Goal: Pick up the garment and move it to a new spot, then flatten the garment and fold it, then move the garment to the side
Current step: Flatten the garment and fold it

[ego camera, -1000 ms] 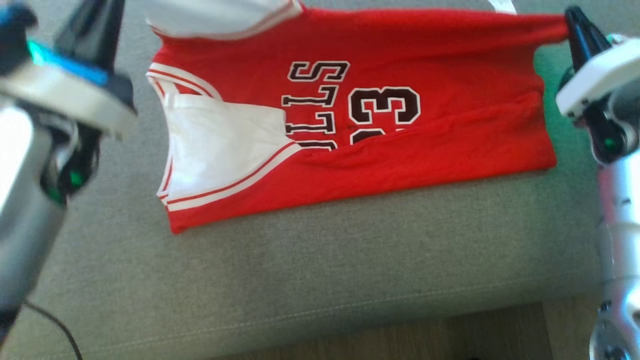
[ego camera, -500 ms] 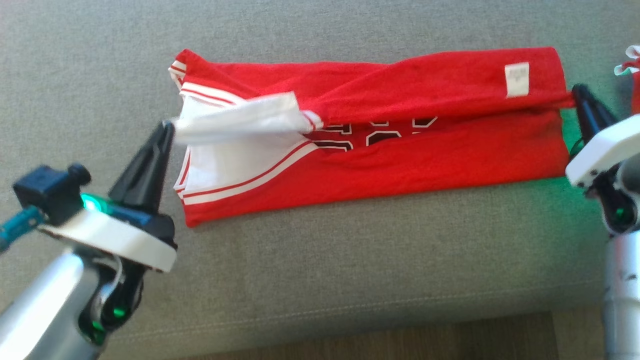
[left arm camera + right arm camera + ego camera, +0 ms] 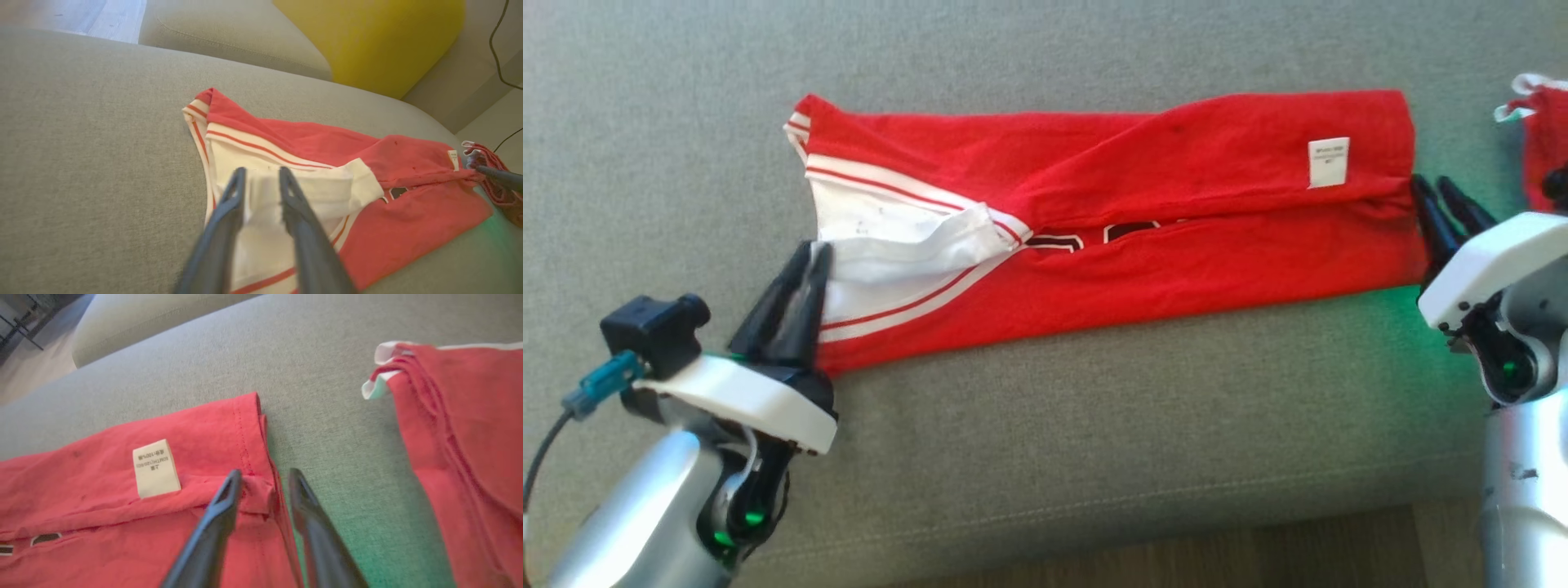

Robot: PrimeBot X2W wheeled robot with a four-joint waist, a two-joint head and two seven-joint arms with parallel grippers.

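Where the jersey (image 3: 1217, 257) folds over, its lettering (image 3: 1131, 234) is mostly hidden.

On my screens, the left gripper (image 3: 810, 251) has two long, dark, tapering fingers (image 3: 220, 228), each with a narrow slot near its tip. They sit on a flat white wrist plate (image 3: 743, 396) above a silver forearm (image 3: 637, 506), with green lights (image 3: 753, 517) glowing in the dark joint. A black camera block (image 3: 654, 327) carries a teal connector (image 3: 600, 392) and a dark cable (image 3: 541, 447). The right gripper (image 3: 1437, 189) looks the same to me, and I can see small dark screws (image 3: 1445, 328) in its plate.
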